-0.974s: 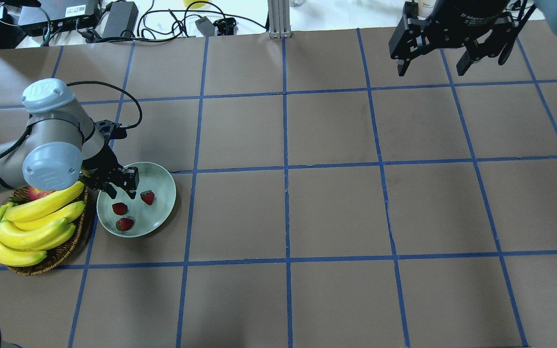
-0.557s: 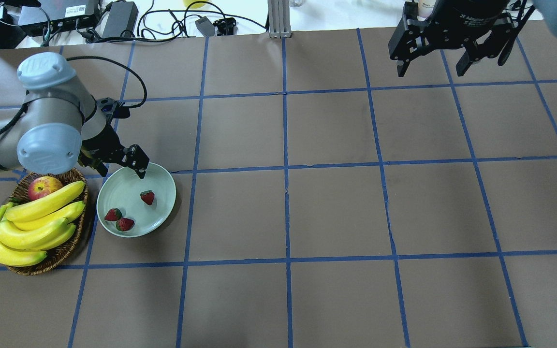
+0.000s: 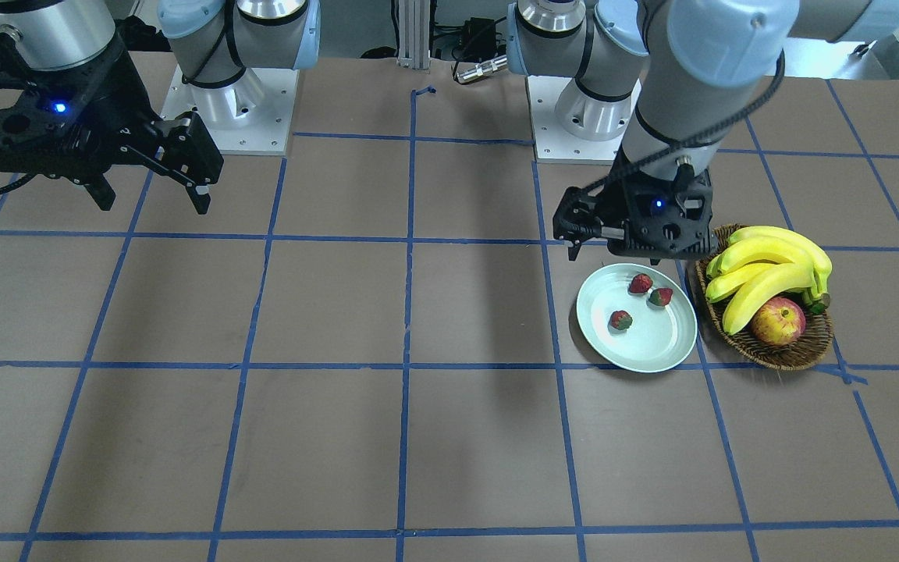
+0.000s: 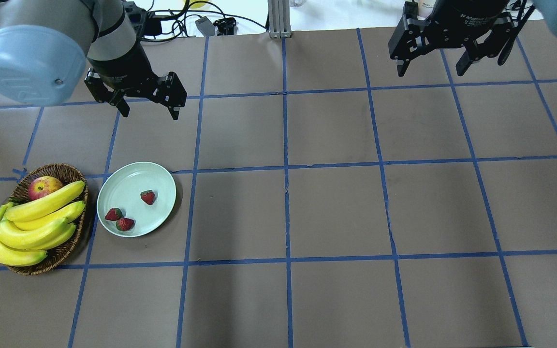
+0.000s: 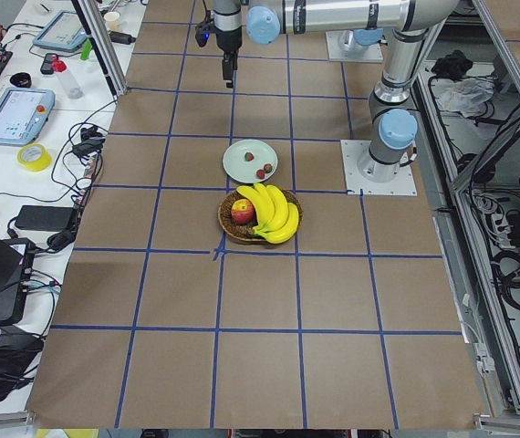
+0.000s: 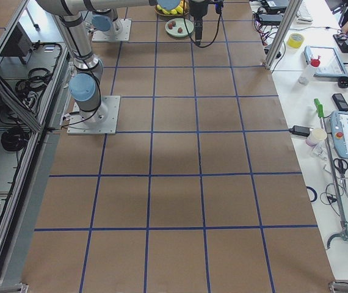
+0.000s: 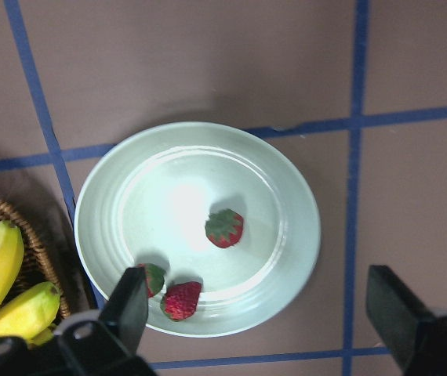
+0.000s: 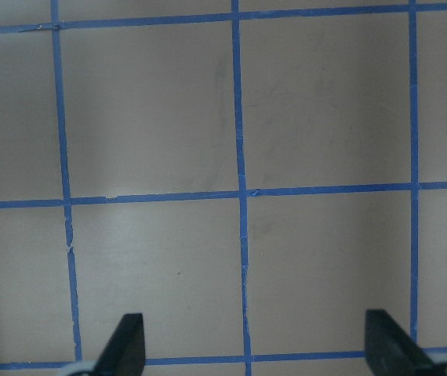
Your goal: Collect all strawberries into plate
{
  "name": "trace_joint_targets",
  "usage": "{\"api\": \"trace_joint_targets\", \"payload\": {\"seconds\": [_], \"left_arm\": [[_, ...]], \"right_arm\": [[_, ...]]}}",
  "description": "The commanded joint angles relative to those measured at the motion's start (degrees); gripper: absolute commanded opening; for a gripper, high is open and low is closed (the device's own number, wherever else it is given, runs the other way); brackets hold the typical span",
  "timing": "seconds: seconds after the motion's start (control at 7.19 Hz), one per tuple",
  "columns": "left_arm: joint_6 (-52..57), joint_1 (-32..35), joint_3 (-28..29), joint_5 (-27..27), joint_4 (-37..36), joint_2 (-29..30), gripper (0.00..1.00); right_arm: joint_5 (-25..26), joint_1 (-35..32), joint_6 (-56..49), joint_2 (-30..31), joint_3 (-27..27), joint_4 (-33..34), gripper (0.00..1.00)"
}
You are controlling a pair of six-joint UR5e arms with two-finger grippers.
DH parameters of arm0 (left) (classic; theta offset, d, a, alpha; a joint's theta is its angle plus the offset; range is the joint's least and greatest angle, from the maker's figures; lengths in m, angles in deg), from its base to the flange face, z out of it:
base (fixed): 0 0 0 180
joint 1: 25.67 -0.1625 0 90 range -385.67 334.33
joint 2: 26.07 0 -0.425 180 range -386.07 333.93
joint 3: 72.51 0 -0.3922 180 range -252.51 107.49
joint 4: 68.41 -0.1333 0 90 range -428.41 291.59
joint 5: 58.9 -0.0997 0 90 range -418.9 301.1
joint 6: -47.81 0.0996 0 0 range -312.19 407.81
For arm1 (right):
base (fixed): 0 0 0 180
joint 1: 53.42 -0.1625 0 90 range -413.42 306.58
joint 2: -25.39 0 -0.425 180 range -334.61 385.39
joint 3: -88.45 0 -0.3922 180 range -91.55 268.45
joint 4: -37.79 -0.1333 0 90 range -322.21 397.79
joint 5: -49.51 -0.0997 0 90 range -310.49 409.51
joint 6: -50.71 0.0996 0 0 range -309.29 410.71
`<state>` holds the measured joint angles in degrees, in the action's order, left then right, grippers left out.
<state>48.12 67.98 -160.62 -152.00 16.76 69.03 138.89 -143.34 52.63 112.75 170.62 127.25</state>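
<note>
At the left, a wicker basket (image 4: 61, 169) holds bananas (image 4: 32, 227) and an apple (image 4: 44, 187). Just to its right on the bench (image 4: 331, 208) sits the plate (image 4: 128, 183). All three strawberries (image 4: 125, 224) lie on it, one alone toward the right side and two side by side by the near-left rim. The left gripper (image 4: 150, 114) hangs well above the plate, its jaws released and spread wide, holding nothing. At the far right, the right gripper (image 4: 431, 72) hangs over the taped bench, jaws likewise released, nothing between them.
</note>
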Motion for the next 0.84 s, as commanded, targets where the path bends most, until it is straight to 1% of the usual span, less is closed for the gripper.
{"api": "trace_joint_targets", "payload": {"seconds": [0.0, 0.14, 0.28, 0.56, 0.7], "left_arm": [[-1.89, 2.15, 1.44, 0.38, 0.18, -5.95, 1.0], [-1.89, 1.89, 2.84, 0.11, -0.26, -7.19, 1.0], [-1.8, 0.93, 2.59, -0.67, -0.09, -7.29, 1.0], [-1.8, -2.93, 3.11, -0.67, 0.18, -7.9, 1.0], [-1.8, -3.64, 2.51, -0.24, 0.17, -8.0, 1.0]], "right_arm": [[0.09, 0.0, -0.07, 0.0, 0.0, -0.08, 1.0], [0.09, 0.0, 0.02, 0.0, -0.09, 0.01, 1.0], [0.09, 0.0, -0.07, 0.0, -0.09, 0.01, 1.0], [0.09, 0.0, -0.07, 0.17, 0.17, -0.43, 1.0], [0.09, 0.0, -0.07, 0.0, 0.35, -0.26, 1.0]]}}
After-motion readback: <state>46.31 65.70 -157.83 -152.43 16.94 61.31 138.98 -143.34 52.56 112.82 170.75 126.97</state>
